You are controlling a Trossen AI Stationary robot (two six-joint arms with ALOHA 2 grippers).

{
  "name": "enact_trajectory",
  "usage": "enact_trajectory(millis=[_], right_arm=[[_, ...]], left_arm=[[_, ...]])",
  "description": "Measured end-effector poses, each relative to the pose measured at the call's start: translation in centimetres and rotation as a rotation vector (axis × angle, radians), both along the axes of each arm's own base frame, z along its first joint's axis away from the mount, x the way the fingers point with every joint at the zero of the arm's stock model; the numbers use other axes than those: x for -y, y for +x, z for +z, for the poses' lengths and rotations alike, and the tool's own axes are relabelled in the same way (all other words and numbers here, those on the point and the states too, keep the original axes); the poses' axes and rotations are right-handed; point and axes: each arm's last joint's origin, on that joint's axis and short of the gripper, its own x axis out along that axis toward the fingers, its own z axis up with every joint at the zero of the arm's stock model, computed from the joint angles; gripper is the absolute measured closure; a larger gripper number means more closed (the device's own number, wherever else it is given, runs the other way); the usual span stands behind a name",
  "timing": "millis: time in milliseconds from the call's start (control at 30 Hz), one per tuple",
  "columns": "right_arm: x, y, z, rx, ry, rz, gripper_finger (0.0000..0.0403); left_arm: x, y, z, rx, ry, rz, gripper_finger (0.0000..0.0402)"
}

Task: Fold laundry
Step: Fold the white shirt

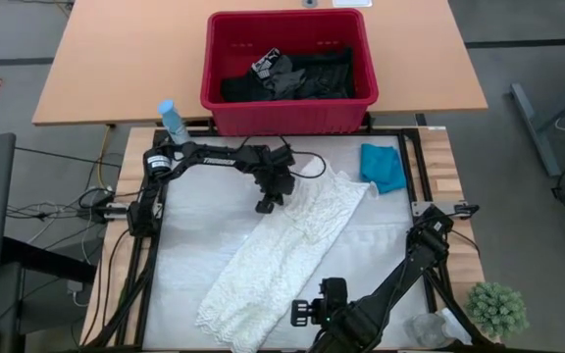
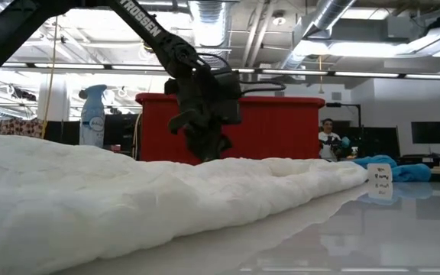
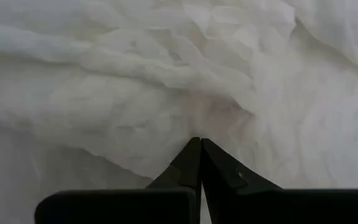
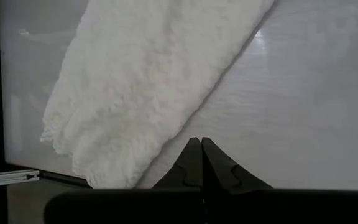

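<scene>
- My left gripper [image 1: 265, 205] is clenched, empty, at the edge of the white lacy garment [image 1: 278, 255], which lies diagonally across the bench [image 1: 179, 255].
- My right gripper [image 1: 300, 313] is clenched, empty, near its hem.
- The teal garment [image 1: 384, 167] lies apart.

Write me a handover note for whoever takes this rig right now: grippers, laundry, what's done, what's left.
Left gripper: shut, empty, at the white lacy garment's left edge.
Right gripper: shut, empty, by the garment's near hem.
White garment lies stretched diagonally on the mat, not yet folded.
Teal garment sits at the mat's far right corner.
Dark garments remain in the red basket.
Nothing looks folded; all remains.
</scene>
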Motion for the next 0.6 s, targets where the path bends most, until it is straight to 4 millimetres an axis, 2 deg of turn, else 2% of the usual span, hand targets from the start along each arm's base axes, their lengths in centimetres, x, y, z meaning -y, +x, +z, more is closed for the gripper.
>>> enact_trajectory(millis=[133,233,400,600], right_arm=[[0.0,0.0,0.0,0.000,0.000,0.000,0.0387],[0.0,0.0,0.0,0.000,0.000,0.000,0.0387],[0.0,0.0,0.0,-0.006,-0.007,0.004,0.0387],[0.0,-0.1,0.0,-0.008,-0.010,0.011,0.0387]], left_arm=[[-0.4,-1.6,-0.8,-0.065,-0.056,0.110,0.0401],[-0.9,-3.6,-1.1,-0.103,-0.100,0.214,0.0401],[-1.0,-8.1,-1.0,-0.147,-0.128,0.371,0.0402],[0.3,-13.9,0.0,-0.166,-0.064,0.603,0.0401]])
